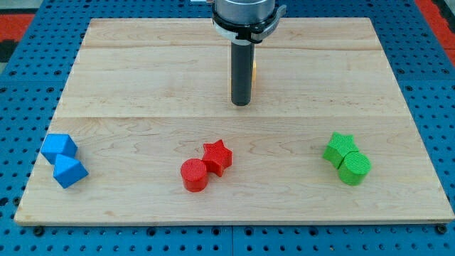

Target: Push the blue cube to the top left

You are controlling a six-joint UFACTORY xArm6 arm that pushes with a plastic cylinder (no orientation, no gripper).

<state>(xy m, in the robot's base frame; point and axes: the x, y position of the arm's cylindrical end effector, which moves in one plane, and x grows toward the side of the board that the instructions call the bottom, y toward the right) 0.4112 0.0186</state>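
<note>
Two blue blocks lie at the view's lower left of the wooden board (142,78). The upper one is a blue cube (58,147); the lower blue block (70,171) touches it and looks like a wedge-sided shape. My tip (241,104) is at the board's upper middle, far to the right of and above both blue blocks, touching neither. A yellow block (253,72) is mostly hidden behind the rod.
A red star (217,156) and a red cylinder (194,175) touch at the lower middle. A green star (340,148) and a green cylinder (354,168) touch at the lower right. A blue pegboard (28,64) surrounds the board.
</note>
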